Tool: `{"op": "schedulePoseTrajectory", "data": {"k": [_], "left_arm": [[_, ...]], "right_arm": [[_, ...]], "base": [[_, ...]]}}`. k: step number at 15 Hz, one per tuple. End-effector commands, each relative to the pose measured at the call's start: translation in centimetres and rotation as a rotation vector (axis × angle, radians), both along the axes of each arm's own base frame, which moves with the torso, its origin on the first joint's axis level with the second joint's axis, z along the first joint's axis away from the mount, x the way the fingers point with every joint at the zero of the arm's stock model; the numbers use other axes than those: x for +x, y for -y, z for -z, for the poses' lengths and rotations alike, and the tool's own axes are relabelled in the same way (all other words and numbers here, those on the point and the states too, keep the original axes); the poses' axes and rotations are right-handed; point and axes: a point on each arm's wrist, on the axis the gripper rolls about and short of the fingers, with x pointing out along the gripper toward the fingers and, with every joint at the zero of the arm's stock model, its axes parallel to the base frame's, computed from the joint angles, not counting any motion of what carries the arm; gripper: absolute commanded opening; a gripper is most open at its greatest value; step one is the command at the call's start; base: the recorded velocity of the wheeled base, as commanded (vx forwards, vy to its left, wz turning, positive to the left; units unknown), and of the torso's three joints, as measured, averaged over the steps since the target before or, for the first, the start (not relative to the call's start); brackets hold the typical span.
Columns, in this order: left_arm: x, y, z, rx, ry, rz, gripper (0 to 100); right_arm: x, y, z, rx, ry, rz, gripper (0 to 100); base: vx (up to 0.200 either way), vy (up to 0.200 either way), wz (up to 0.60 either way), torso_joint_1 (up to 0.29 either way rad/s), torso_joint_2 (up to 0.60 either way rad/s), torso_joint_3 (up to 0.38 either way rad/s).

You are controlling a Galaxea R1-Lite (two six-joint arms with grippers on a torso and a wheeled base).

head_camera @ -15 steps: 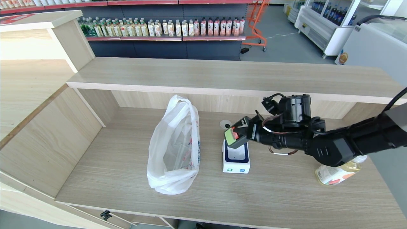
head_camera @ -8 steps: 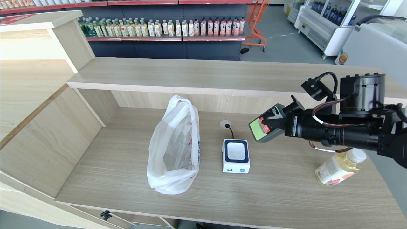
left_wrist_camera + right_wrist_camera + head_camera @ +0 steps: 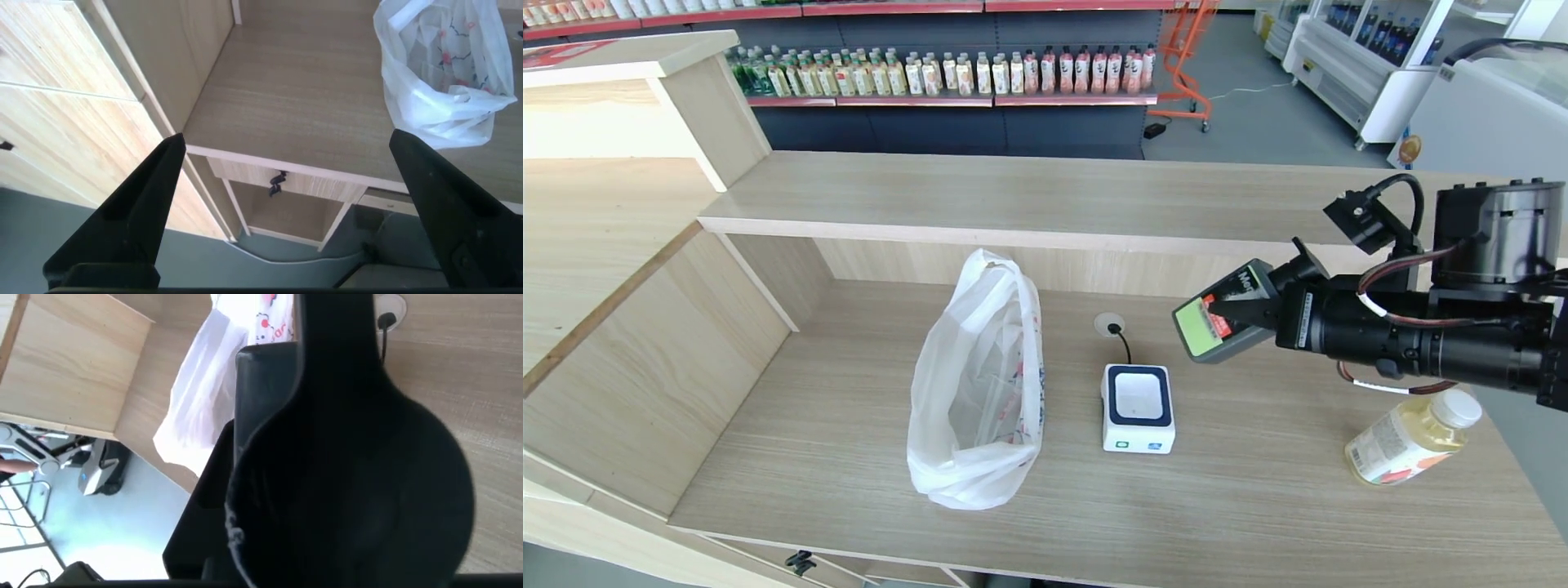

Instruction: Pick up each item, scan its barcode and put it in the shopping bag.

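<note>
Grey box [image 3: 1197, 331] moved off scanner [image 3: 1138, 398], in right jaws, shopping bag [image 3: 977, 384] open

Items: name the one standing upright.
The bottle, standing on the counter at the robot's right. The box is off the counter, clamped in the right gripper.

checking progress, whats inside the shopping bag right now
Inside the shopping bag only crumpled white plastic with reddish print shows; no item stands out. Folds cover its bottom, so whether something lies there cannot be told.
</note>
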Motion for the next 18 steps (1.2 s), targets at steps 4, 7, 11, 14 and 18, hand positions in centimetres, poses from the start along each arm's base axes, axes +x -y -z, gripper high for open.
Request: {"op": "schedulePoseTrajectory", "data": {"k": [4, 7, 11, 14, 18], "left_arm": [[0.0, 0.0, 0.0, -0.001, 0.001, 0.0, 100], [0.0, 0.0, 0.0, -0.001, 0.001, 0.0, 100], [0.0, 0.0, 0.0, -0.001, 0.001, 0.0, 100], [0.0, 0.0, 0.0, -0.001, 0.001, 0.0, 100], [0.0, 0.0, 0.0, -0.001, 0.001, 0.0, 100]], "right_arm": [[-0.5, -2.0, 0.8, 0.004, -0.048, -0.066, 0], [0.3, -4.4, 4.3, -0.057, -0.155, -0.122, 0], [1.8, -6.6, 7.8, -0.129, -0.226, -0.17, 0], [1.8, -9.2, 10.3, -0.222, -0.219, -0.28, 0], [4.3, -11.1, 13.2, -0.33, -0.068, -0.365, 0]], "base": [[0.0, 0.1, 0.0, 0.008, 0.0, 0.002], [0.0, 0.0, 0.0, 0.0, 0.0, 0.0], [0.0, 0.0, 0.0, 0.0, 0.0, 0.0], [0.0, 0.0, 0.0, 0.0, 0.0, 0.0], [0.0, 0.0, 0.0, 0.0, 0.0, 0.0]]}}
